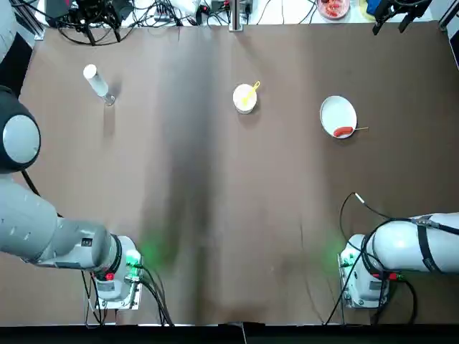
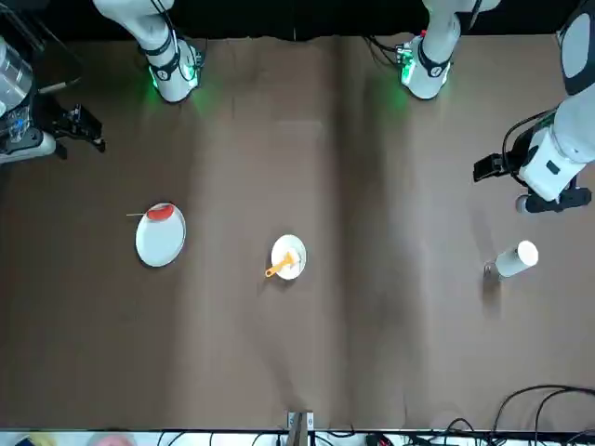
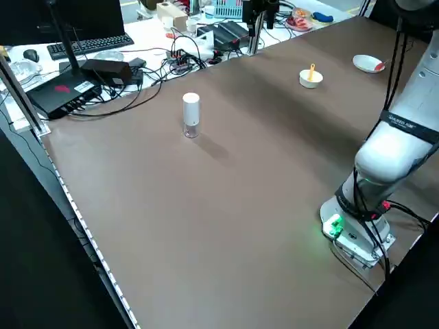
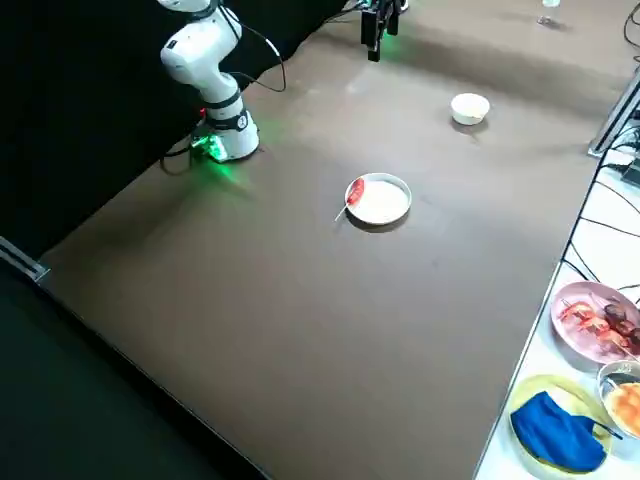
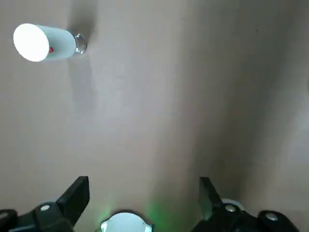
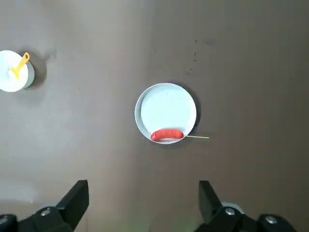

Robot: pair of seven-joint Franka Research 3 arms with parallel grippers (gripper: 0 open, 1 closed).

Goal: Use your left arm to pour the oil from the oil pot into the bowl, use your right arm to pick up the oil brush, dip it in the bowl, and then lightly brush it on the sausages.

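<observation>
Fingers, left gripper (image 5: pixel 144 181): spread wide, nothing between them; above the table on the robot's left, nearer the robot than the bottle.
Fingers, right gripper (image 6: pixel 144 183): likewise parted and bare, over the table's right side.
Bottle (image 3: pixel 191 115): upright at far left, white cap (image 3: pixel 191 99) uppermost, clear base on the table. Probably light, stiff and smooth, apt to slip or topple if nudged; best gripped squarely around its middle, level and firm without crushing. How much oil it holds, I cannot tell.
Bowl (image 1: pixel 238 97): right of the bottle, well apart. Likely light enough to skid if knocked, so pour without touching the rim.
Brush (image 1: pixel 253 88): leaning in the bowl, yellow-orange handle out over the rim. Handle likely stiff, tip soft; pinch the handle's outer end and lift clear before dipping.
Plate (image 6: pixel 166 104): farther right, shallow, likely to slide under a hard push.
Sausage (image 6: pixel 166 135): on the plate by its rim, stick (image 6: pixel 198 137) jutting past. Probably soft and ready to roll; stroke lightly along it.
</observation>
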